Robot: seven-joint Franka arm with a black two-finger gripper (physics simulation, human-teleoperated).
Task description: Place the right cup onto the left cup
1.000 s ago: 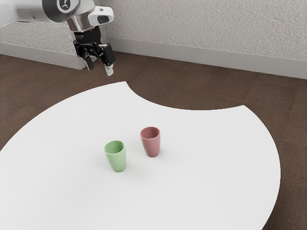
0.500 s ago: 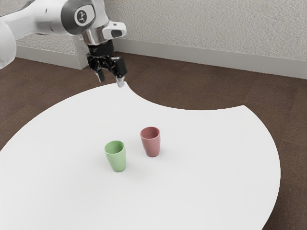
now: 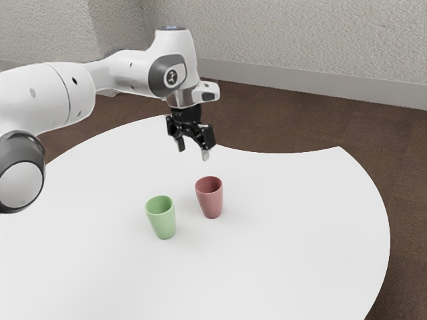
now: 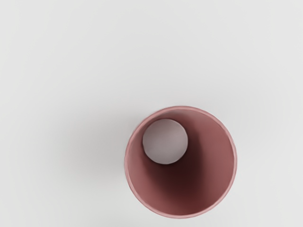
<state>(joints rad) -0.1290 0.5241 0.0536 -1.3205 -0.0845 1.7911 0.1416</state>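
Note:
In the exterior view my gripper [image 3: 193, 151] hangs open in the air above the red cup [image 3: 210, 198], its two fingers apart with nothing between them. The red cup stands upright on the table. Just beside it, toward the exterior view's left and nearer the camera, the green cup [image 3: 162, 218] also stands upright, a small gap between the two. Seen from above in the wrist view, the red cup [image 4: 213, 163] shows its open mouth and pale round bottom.
A white table [image 3: 293, 220] with a curved cut-out in its far edge carries both cups. Beyond it lie the brown floor [image 3: 280, 123] and a pale textured wall [image 3: 307, 40].
My arm has swung toward the exterior view's right and lower, bringing the open gripper from beyond the table's far edge to above the red cup. Both cups have stayed put.

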